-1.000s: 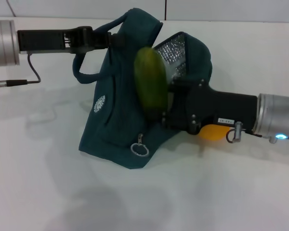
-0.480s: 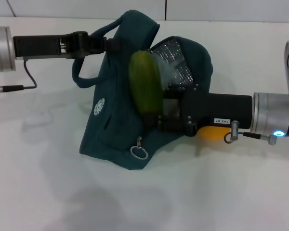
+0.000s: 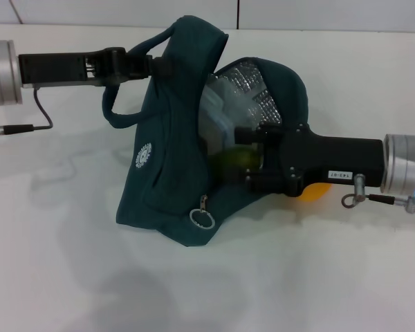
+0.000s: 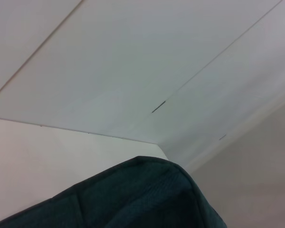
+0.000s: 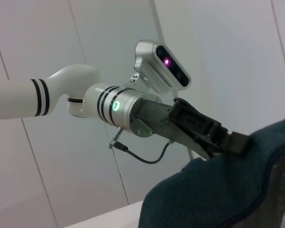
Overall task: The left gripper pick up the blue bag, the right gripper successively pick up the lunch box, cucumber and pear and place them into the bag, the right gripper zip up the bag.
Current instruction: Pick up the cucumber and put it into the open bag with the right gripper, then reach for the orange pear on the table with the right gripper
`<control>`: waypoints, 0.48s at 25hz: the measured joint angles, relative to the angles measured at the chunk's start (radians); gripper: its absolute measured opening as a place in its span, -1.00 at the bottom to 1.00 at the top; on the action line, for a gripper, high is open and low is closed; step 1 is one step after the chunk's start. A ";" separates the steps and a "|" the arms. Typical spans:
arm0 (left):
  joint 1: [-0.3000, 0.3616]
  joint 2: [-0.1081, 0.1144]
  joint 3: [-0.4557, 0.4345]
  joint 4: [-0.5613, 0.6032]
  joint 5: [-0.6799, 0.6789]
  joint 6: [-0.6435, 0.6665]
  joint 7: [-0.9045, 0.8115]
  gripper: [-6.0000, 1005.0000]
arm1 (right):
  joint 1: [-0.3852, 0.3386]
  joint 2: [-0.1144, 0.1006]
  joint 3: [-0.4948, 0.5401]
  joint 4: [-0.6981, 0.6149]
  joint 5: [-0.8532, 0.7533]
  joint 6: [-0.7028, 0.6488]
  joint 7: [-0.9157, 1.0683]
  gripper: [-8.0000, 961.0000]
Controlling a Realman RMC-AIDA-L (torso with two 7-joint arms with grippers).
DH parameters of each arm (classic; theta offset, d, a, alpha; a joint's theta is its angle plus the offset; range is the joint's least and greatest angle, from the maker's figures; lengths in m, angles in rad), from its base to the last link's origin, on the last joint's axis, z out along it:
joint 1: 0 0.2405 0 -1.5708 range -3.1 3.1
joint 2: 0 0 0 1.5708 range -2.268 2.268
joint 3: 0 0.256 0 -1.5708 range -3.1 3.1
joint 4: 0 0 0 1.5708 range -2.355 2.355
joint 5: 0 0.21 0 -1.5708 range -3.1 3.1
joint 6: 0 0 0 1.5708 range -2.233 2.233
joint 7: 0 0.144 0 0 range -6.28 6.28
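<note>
The blue bag (image 3: 167,173) stands on the white table, its mouth open to the right and its foil lining showing. The left gripper (image 3: 160,65) is shut on the bag's top edge and holds the top up; it also shows in the right wrist view (image 5: 235,142), above the bag fabric (image 5: 213,199). At the bag's mouth the right gripper (image 3: 252,156) has its jaws apart, and the cucumber (image 3: 232,162) lies low inside just in front of them. The clear lunch box (image 3: 218,117) sits inside against the lining. The pear (image 3: 316,192) peeks out behind the right gripper's body.
The bag's silver ring zipper pull (image 3: 201,218) hangs at the front lower corner. A thin cable (image 3: 41,111) loops under the left wrist. The left wrist view shows bag fabric (image 4: 133,194), wall panels and some of the white table.
The cucumber, held upright at the bag's mouth before, now lies low inside the bag. The right gripper has drawn back to the right. The left gripper and bag top stayed put.
</note>
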 joint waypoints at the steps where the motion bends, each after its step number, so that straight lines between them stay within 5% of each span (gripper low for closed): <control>1: 0.000 0.000 0.000 0.000 0.000 0.000 0.001 -0.88 | -0.001 -0.002 0.001 0.000 0.000 -0.004 0.009 0.43; 5: 0.000 -0.002 0.001 0.000 0.000 0.000 0.002 -0.88 | -0.035 -0.005 0.071 0.000 -0.002 -0.062 0.007 0.51; 12: 0.003 -0.006 0.000 0.000 0.004 0.000 0.004 -0.88 | -0.237 -0.019 0.397 0.028 -0.001 -0.322 -0.152 0.51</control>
